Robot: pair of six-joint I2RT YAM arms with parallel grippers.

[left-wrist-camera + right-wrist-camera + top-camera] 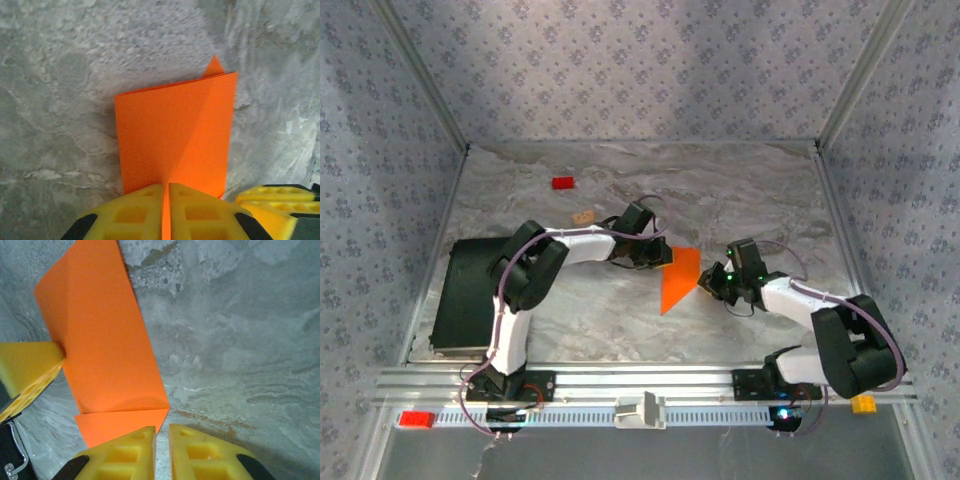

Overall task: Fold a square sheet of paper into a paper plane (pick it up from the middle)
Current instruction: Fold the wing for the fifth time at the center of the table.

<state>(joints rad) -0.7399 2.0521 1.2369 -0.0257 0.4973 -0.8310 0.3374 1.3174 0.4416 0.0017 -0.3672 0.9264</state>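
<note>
Paper sheet [679,280], thin, bright orange, partly folded, lies on the grey marbled counter [600,325]. Left pincer [165,195] is slightly open over its edge; right pincer [162,436] stands slightly apart beside it. Mid-fold, likely; the next move calls for an aligned crease.

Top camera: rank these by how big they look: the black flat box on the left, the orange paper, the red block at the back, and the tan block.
1. black flat box
2. folded orange paper
3. red block and tan block: both tiny and about alike, so I won't rank them against each other.
</note>
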